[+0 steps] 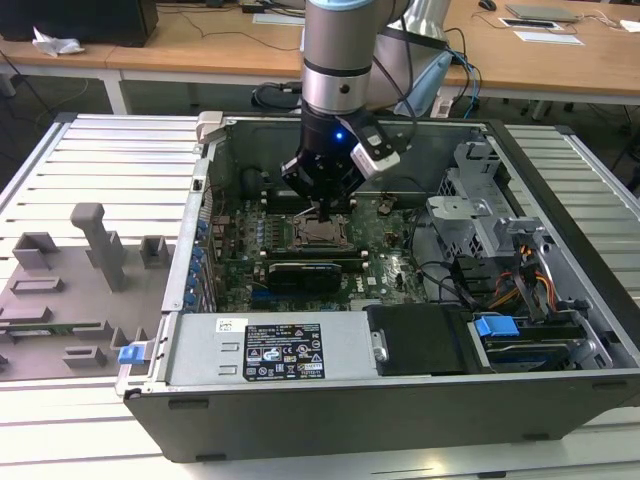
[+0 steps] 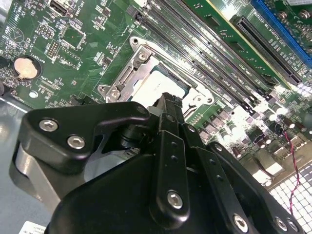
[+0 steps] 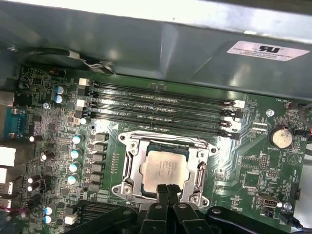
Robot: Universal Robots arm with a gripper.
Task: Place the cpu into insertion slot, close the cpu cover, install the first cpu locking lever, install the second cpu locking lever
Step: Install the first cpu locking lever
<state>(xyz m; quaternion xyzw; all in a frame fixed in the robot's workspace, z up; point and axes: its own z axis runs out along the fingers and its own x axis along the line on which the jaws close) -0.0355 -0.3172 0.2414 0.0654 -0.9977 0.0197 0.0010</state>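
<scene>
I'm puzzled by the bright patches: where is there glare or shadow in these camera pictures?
In the second wrist view, glare washes out a patch of the motherboard, while the gripper looms dark in front. In the first wrist view, the cpu gleams pale.

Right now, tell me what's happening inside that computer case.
The robot arm's gripper is down inside the open case, shut, at the edge of the insertion slot on the green motherboard. The cpu already sits in the slot, and the cpu cover lies flat around it. Whether the cover is locked down, I cannot tell.
</scene>
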